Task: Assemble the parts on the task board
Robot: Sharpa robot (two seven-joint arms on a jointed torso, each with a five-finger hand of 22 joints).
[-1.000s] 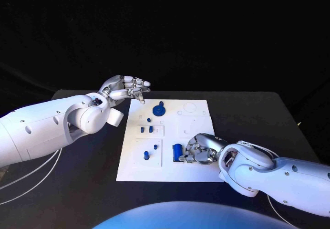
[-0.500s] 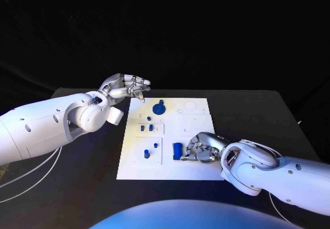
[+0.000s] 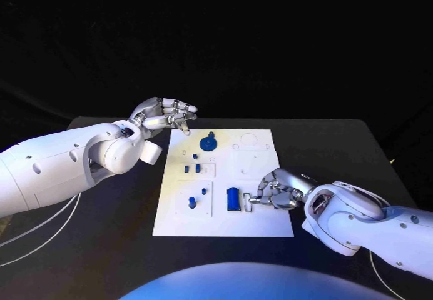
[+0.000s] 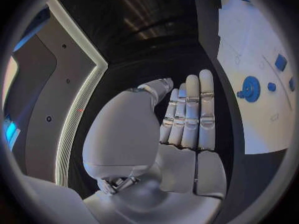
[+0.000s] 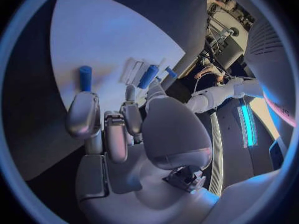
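Right hand (image 3: 281, 190) sits low over the near right part of the task board (image 3: 257, 225), fingers curled in, tips pointing at a blue cylinder part (image 3: 233, 198) just beside them. Compared with a second ago, the hand has drawn back toward the board's right edge: it was crowded against the cylinder then, and now a small empty slot in the board shows between fingertips and part. The cylinder lies apart from the fingers, and nothing blue is visible inside them; whether they pinch anything else I cannot tell. Judgement: the cylinder has probably just been let go or nudged into its place, and the hand is clearing off for the next part.

Left hand (image 3: 165, 116) hovers unchanged past the board's far left corner, fingers loosely curled, holding nothing. The blue disc part (image 3: 208, 144) lies on the board just beside it, smaller blue pieces (image 3: 191, 168) nearer the robot
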